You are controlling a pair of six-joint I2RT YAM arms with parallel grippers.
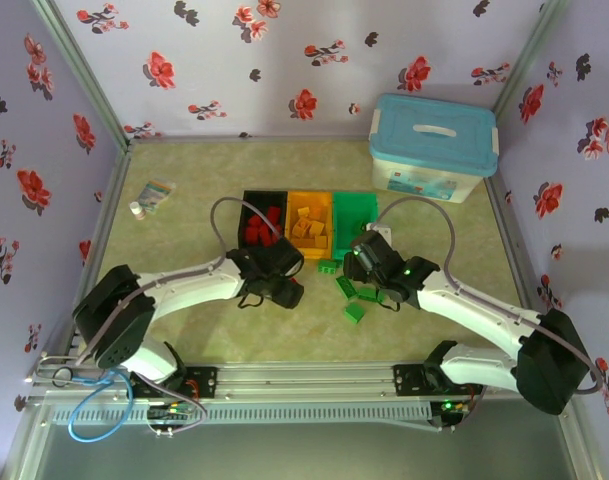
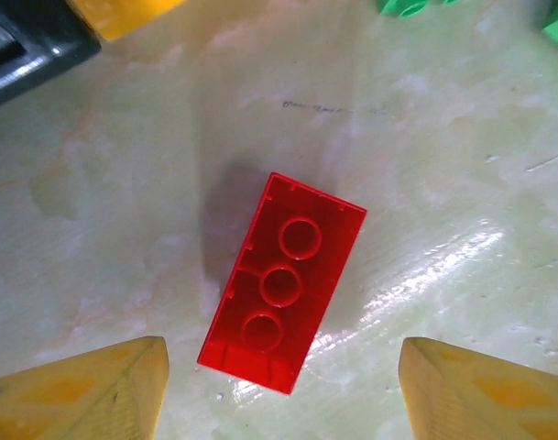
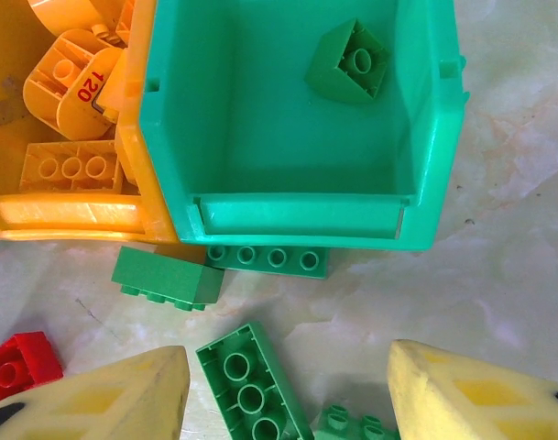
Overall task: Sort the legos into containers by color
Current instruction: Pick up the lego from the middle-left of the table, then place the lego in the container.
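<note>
A red lego lies upside down on the table, and my left gripper stands open just short of it, its yellow fingers wide apart. The black, orange and green containers sit side by side mid-table. My right gripper is open over an upturned green lego in front of the green container, which holds one green brick. Two more green legos lie against its front wall. The orange container holds several yellow bricks.
A white tub with a light-blue lid stands at the back right. A small tube and bottle lie at the back left. Loose green bricks sit near the right arm. Flowered cloth walls enclose the table.
</note>
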